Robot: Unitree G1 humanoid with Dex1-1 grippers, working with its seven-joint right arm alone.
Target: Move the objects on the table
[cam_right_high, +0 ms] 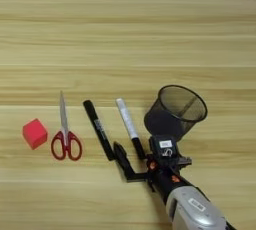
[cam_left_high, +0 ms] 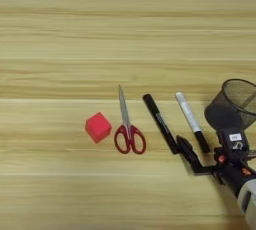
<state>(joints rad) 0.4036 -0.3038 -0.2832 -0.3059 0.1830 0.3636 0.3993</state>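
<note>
Pale wooden table (cam_left_high: pixel 60 34) holds cube (cam_left_high: pixel 98 127), scissors (cam_left_high: pixel 128 126), both markers, mesh cup (cam_right_high: pixel 176 110); fingers' (cam_right_high: pixel 120 153) spread unclear.

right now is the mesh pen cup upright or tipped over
Tipped over: the mesh pen cup lies on its side with its round open rim facing the upper right, and its inside looks empty.

Stereo head pair, overlapping downward on table (cam_left_high: pixel 75 34)
</note>
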